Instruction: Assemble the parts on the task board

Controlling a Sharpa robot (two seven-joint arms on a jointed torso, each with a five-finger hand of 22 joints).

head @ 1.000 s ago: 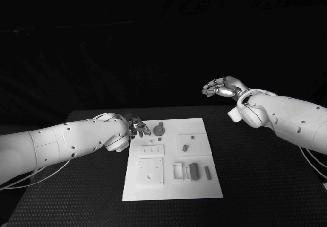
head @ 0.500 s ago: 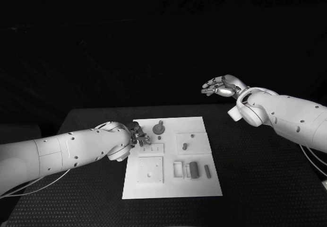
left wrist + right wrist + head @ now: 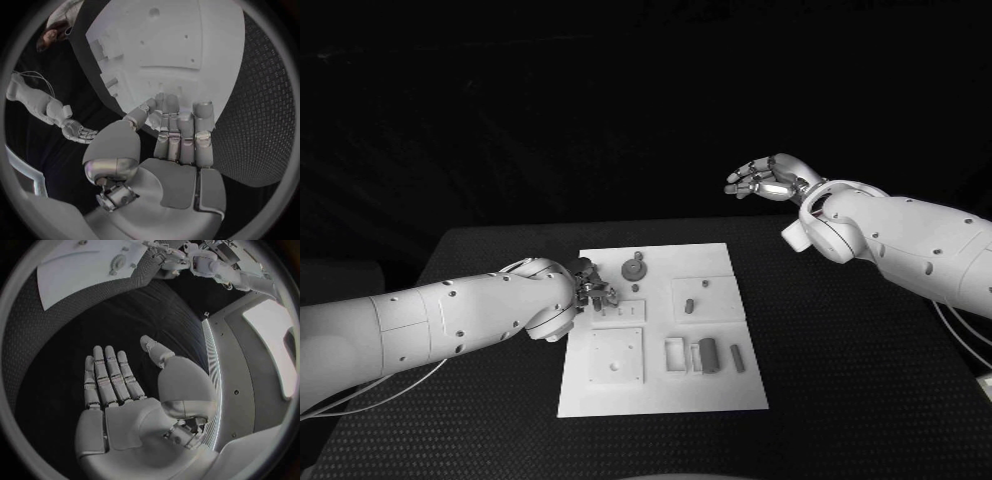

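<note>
Beside the glossy silver metal left robot hand lies the smooth matt white task board, on a worktop of rough, dimpled black matting. Arms: glossy white plastic.

Light: dim, background black | Brightest: task board and arms, no glare | Wrist views: fisheye, edges bent, dark-framed

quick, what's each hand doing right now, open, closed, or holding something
Left hand: over the task board, fingers close together; whether it holds anything cannot be told.
Right hand: open, holding nothing, raised off the table.
</note>
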